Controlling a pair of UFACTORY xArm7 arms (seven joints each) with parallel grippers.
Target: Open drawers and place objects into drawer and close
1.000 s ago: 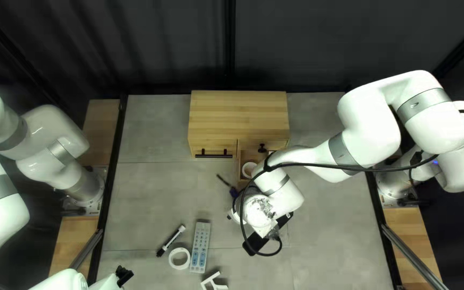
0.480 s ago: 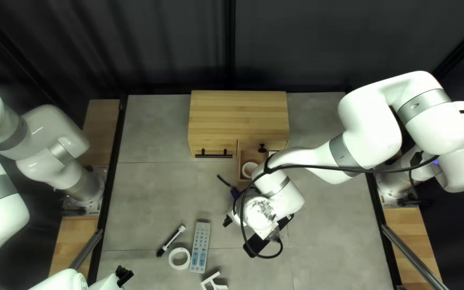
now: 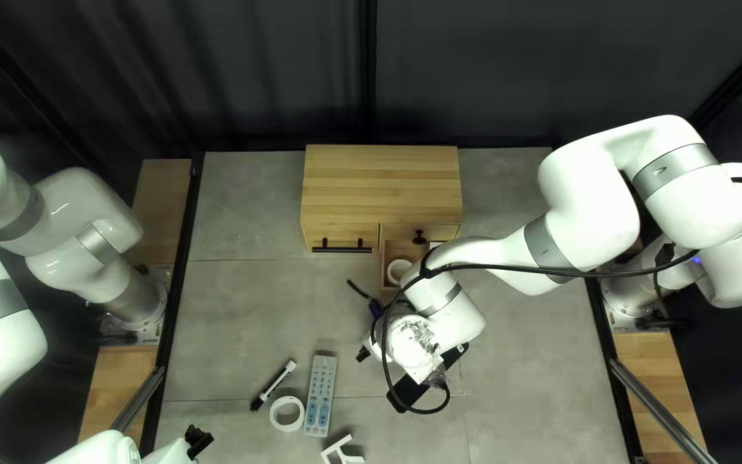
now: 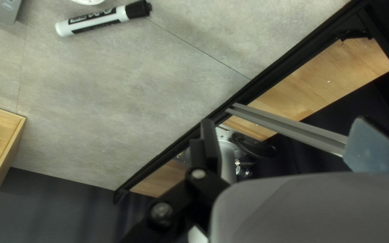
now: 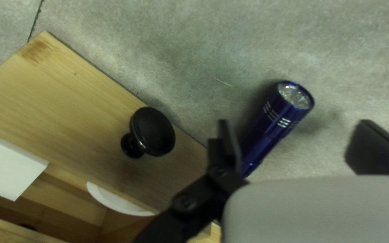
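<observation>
My right gripper (image 3: 366,352) is low in front of the wooden cabinet (image 3: 381,185), whose right drawer (image 3: 383,279) is pulled out; the left drawer (image 3: 343,236) is closed. Inside the open drawer are a white ring (image 3: 398,272) and a white block (image 5: 10,166). In the right wrist view my right gripper (image 5: 296,135) stands open above a blue flashlight (image 5: 273,126), nearer one finger; the drawer's black knob (image 5: 151,131) is beside it. My left gripper (image 3: 199,440), at the near left, is open and empty in the left wrist view (image 4: 289,131).
Near the table's front lie a marker (image 3: 274,385), a white tape roll (image 3: 287,413), a grey remote (image 3: 320,396) and a white angular piece (image 3: 343,451). The right arm and its loose black cable (image 3: 551,267) cross over the table's right half.
My right gripper has shifted and turned very slightly, and more of its black finger shows beside the wrist. The left arm, drawers and loose objects have stayed put.
</observation>
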